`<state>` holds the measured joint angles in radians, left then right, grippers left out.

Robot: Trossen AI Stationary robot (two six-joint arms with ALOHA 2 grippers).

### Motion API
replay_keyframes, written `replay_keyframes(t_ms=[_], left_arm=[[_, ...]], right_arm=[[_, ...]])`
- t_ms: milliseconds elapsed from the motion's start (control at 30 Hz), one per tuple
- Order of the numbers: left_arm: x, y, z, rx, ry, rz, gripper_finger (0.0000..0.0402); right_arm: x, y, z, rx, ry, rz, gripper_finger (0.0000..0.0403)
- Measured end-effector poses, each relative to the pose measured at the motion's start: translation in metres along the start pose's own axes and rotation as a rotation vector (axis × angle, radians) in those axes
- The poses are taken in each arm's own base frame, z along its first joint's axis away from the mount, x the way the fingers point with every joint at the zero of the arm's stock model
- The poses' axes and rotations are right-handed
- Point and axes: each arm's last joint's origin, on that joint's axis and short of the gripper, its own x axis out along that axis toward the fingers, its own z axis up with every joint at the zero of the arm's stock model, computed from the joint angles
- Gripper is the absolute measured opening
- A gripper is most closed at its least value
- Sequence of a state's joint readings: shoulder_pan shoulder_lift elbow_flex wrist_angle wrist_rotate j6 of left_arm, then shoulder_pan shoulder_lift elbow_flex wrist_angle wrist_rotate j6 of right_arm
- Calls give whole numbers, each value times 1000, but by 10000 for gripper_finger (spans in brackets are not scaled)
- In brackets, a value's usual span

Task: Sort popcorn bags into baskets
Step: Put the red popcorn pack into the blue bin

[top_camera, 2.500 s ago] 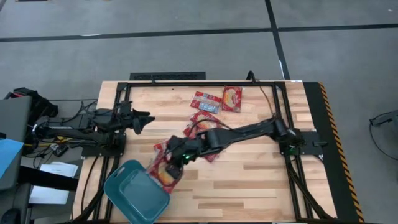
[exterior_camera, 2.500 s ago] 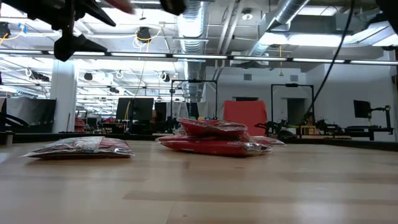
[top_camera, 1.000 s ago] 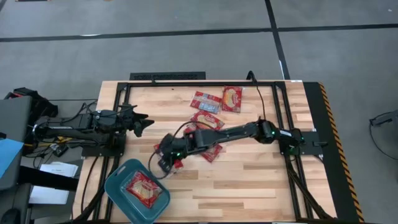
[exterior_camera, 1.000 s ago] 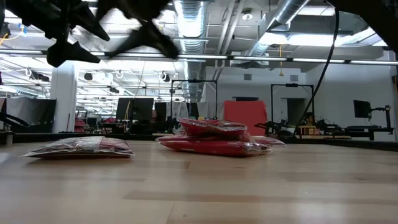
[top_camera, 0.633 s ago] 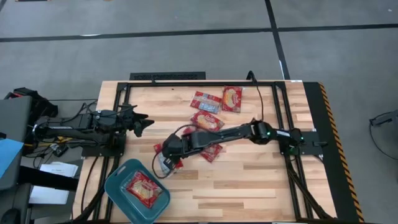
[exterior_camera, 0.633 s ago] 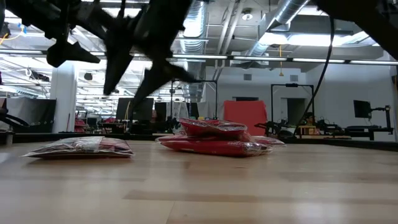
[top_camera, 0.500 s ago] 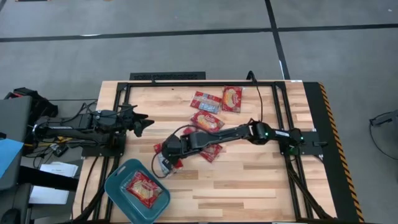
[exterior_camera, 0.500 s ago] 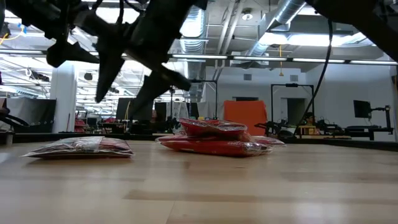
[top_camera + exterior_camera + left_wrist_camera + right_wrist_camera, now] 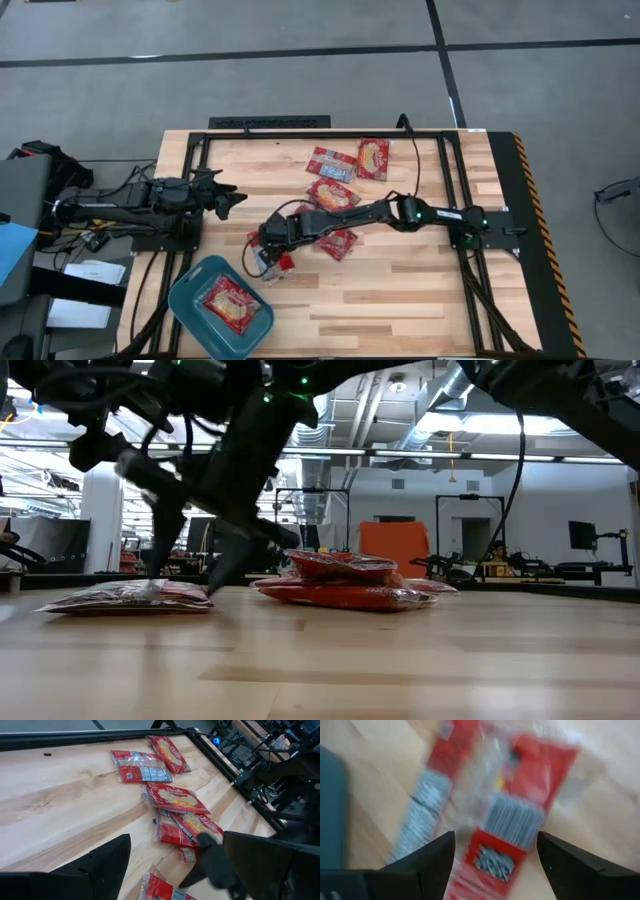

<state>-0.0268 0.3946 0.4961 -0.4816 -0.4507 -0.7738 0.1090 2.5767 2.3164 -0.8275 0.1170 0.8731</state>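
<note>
The right gripper (image 9: 264, 262), fingers apart, is hovering over a popcorn bag (image 9: 272, 262) left of centre, beside the basket (image 9: 186, 308); only that one bag lies under it. The left gripper (image 9: 230, 198) is waiting, open, at upper left.

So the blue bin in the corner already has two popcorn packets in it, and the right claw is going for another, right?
Not quite: the high view shows just one popcorn packet in the blue bin. The right claw is indeed open over another packet on the table.
</note>
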Motion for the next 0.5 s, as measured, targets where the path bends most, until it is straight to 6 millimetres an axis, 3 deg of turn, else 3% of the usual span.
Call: replay_keyframes(t_ms=[267, 367, 500], left_arm=[[0, 0, 0, 2, 1, 1, 306], [0, 0, 0, 2, 1, 2, 306], [0, 0, 0, 2, 1, 2, 306]], right_arm=[[14, 3, -11, 41, 51, 10, 283], [14, 2, -12, 53, 64, 6, 232], [15, 2, -13, 50, 75, 10, 128]])
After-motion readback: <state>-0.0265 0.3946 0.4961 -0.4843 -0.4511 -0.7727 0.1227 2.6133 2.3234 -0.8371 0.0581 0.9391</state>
